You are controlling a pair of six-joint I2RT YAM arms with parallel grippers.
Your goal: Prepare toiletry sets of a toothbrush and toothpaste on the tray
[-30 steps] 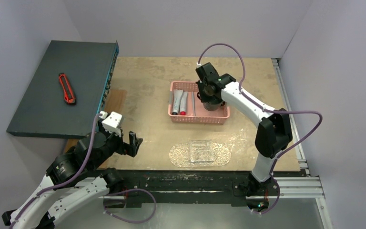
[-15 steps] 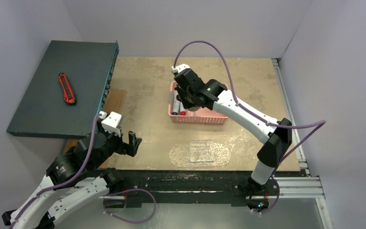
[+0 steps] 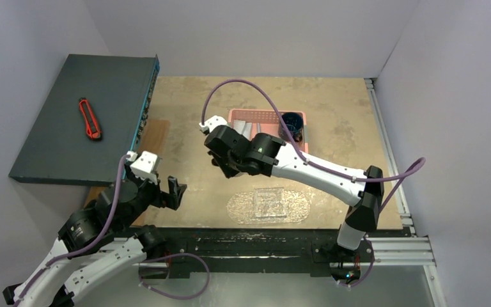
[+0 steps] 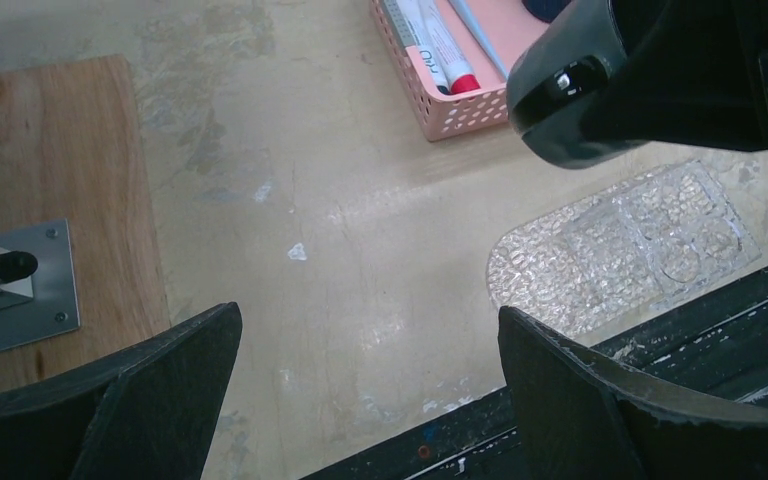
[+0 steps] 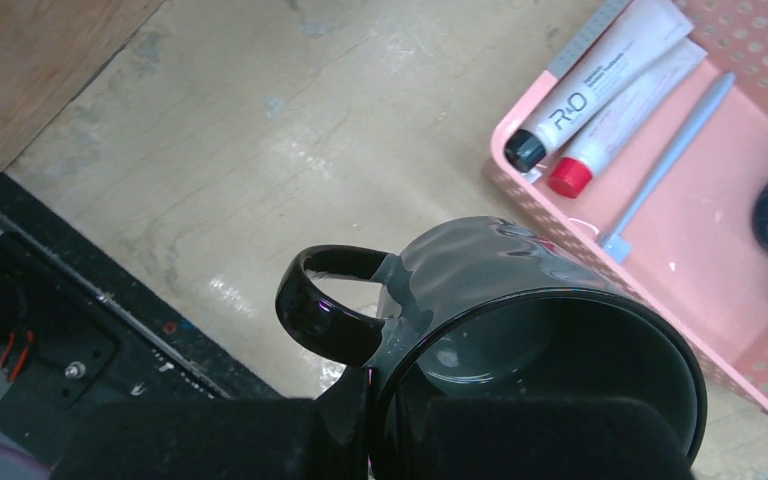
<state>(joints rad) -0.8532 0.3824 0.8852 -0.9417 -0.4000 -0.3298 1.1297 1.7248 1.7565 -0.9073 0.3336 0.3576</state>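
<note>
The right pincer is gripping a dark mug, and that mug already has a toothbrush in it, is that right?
Not quite: the right pincer does grip the dark mug, but the mug is empty, as the right wrist view shows. The toothbrush lies in the pink basket.

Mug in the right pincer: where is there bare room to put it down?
The clear tray is bare all over. Free table too: between tray and wooden board, and beyond the pink basket. The basket is crowded with tubes, toothbrush and blue mug.
</note>
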